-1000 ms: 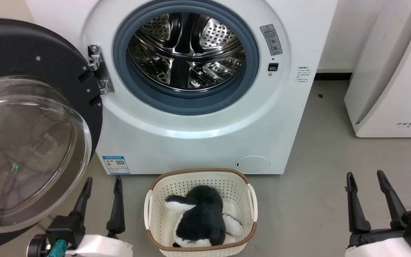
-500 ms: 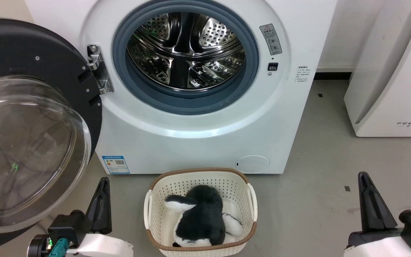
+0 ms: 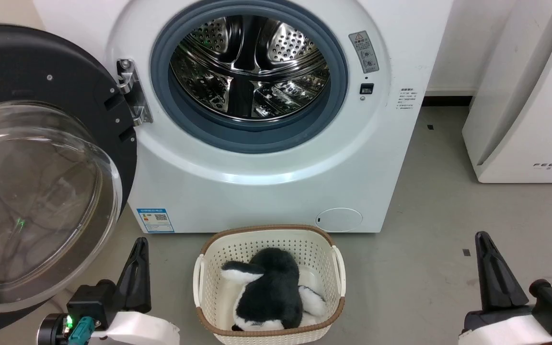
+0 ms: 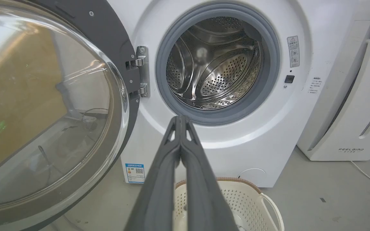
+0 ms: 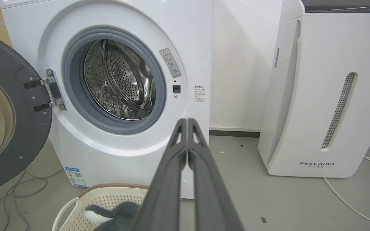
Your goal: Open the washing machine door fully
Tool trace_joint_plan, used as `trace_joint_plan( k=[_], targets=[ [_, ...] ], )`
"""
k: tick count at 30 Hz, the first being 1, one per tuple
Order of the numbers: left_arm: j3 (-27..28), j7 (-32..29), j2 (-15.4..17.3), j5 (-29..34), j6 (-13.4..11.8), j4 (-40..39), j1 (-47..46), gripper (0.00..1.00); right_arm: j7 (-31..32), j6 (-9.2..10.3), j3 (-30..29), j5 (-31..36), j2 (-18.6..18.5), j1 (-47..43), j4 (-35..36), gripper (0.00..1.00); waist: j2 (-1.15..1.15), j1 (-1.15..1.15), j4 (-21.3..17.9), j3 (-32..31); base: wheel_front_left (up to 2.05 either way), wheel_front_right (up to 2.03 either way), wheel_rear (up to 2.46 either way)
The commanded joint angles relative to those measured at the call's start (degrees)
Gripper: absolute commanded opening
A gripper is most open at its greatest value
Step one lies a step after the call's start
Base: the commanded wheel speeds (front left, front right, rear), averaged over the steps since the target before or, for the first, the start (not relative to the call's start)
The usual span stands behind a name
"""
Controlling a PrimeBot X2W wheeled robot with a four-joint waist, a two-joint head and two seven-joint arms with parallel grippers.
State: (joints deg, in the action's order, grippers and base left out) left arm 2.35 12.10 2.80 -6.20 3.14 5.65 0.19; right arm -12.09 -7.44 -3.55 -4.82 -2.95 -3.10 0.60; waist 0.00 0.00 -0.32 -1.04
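left gripper (image 3: 140,241) and right gripper (image 3: 481,235) have pressed their jaws together; washing machine door (image 3: 41,62) unmoved.

The washing machine (image 3: 257,201) is white, its door (image 3: 17,62) dark grey — the hole-patterned basket (image 3: 237,249) cream, brown-rimmed.

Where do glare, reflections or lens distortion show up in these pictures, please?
Head view: the door glass carries hazy reflections, and the drum glints brightly. Left wrist view: tan reflections cover that glass, and the wide lens tilts the white appliance. Right wrist view: even light, soft shadows.
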Motion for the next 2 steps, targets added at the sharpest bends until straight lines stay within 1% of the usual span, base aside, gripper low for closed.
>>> trace_joint_plan(
  k=[1,2],
  targets=[
    [-0.2,-0.4,0.0,0.5,-0.2,-0.3,0.0,0.00,0.3,-0.01,0.1,0.5,0.0,0.4,0.0,0.00,0.00,0.00,0.0,0.0,0.00,0.00,0.00],
    [-0.2,-0.5,0.0,0.6,-0.3,-0.4,0.0,0.00,0.5,-0.01,0.1,0.5,0.0,0.5,-0.1,0.00,0.00,0.00,0.0,0.0,0.00,0.00,0.00]
  ],
)
